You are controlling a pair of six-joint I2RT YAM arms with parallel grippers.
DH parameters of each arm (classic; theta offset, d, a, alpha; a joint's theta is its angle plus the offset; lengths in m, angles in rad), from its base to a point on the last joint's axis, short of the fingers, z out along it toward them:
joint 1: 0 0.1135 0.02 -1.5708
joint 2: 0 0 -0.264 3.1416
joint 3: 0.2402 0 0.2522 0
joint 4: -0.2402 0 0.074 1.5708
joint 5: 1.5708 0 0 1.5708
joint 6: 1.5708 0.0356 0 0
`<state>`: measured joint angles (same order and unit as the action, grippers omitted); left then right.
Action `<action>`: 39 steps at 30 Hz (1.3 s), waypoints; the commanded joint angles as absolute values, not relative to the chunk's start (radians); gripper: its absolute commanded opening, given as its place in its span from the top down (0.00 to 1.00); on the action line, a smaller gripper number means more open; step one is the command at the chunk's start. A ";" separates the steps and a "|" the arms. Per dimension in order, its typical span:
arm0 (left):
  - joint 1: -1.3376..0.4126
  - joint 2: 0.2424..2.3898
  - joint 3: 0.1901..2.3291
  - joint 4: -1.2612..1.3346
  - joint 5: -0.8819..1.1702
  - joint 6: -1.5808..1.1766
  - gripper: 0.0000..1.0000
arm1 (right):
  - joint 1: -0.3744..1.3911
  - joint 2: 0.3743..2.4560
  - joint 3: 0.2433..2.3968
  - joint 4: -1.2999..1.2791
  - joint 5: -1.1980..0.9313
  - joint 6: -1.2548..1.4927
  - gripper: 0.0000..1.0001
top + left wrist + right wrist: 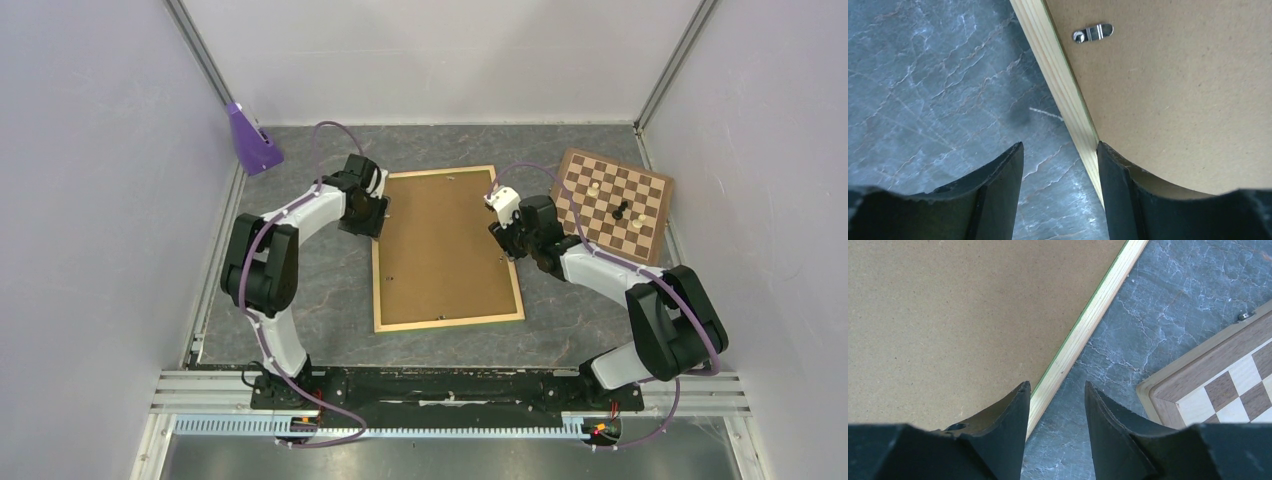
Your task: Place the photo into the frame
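From the overhead camera I see the thin-railed rectangular frame (pixel 450 322) lying flat mid-table, pale wood back upward, on the grey marbled table (pixel 335 290). A plain brown hardboard panel (pixel 440 245) fills it. My left arm's fingers (pixel 365 212) sit at its left rail near the far corner, and my right arm's fingers (pixel 507 238) sit at its right rail. A brown-and-cream chessboard (pixel 612 200) lies to the frame's right.

On the left wrist camera my fingers stand apart, one over the table, the other over the panel. The rail runs between them, beside a small metal turn clip (pixel 1093 33).

On the right wrist camera my fingers likewise stand apart, astride the rail, whose edge shows green. The chessboard's corner lies near.
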<state>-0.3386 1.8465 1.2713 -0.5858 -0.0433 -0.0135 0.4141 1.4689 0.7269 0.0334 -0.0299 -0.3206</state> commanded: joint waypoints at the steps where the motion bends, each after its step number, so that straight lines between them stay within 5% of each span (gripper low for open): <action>1: -0.305 1.897 1.315 -0.586 0.106 -0.110 0.38 | 0.407 1.444 0.716 0.071 -0.044 -0.305 0.53; 14: -0.287 1.926 1.326 -0.583 0.152 -0.147 0.45 | 0.404 1.456 0.718 0.073 -0.045 -0.305 0.55; 39: -0.231 1.898 1.287 -0.556 0.212 -0.139 0.93 | 0.397 1.471 0.741 0.034 -0.093 -0.388 0.56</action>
<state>-0.2432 1.9141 1.2922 -0.5789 0.2161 -0.1326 0.4007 1.4689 0.7193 0.0425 -0.0528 -0.3313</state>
